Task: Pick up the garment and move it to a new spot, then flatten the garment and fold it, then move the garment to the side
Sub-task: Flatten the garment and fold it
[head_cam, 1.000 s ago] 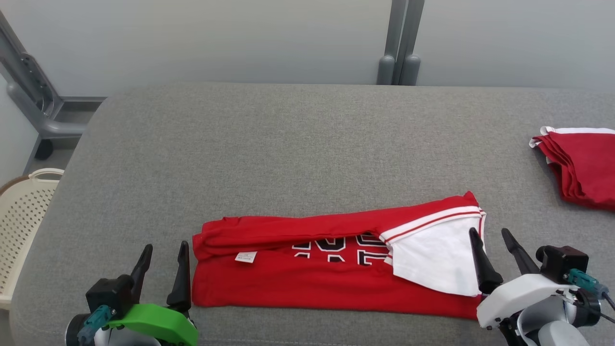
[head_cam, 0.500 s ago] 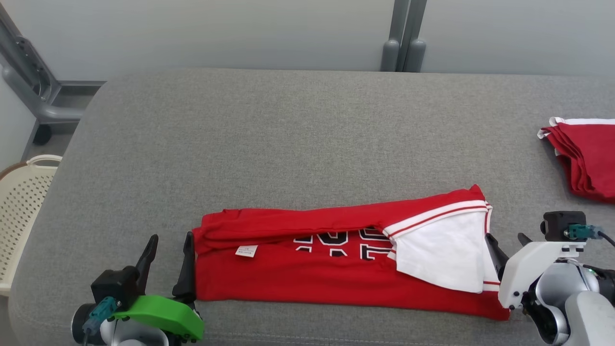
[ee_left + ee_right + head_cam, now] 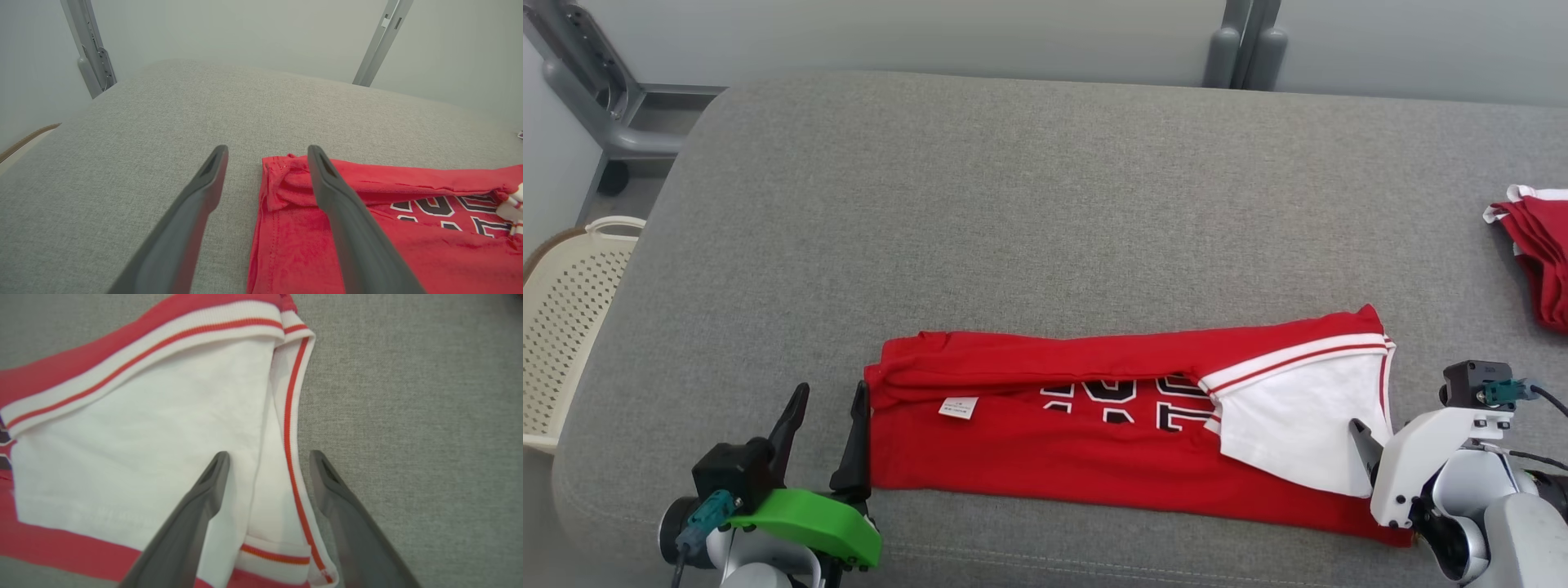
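We see a broad grey padded surface (image 3: 1045, 204) with the red garment (image 3: 1094, 465) lying as a long folded band near its front edge, white panel (image 3: 1298, 425) at the right end; a second red pile (image 3: 1543, 261) sits well apart at far right. Our left gripper (image 3: 267, 148) is spread wide astride the garment's left edge, one finger over cloth, one over grey, and our right gripper (image 3: 269, 454), likewise spread, straddles the panel's striped edge.

Block letters (image 3: 1131, 400) on the red shirt (image 3: 1045, 465) are half hidden and unreadable. The print on its white tag (image 3: 958, 407) is too small to read.
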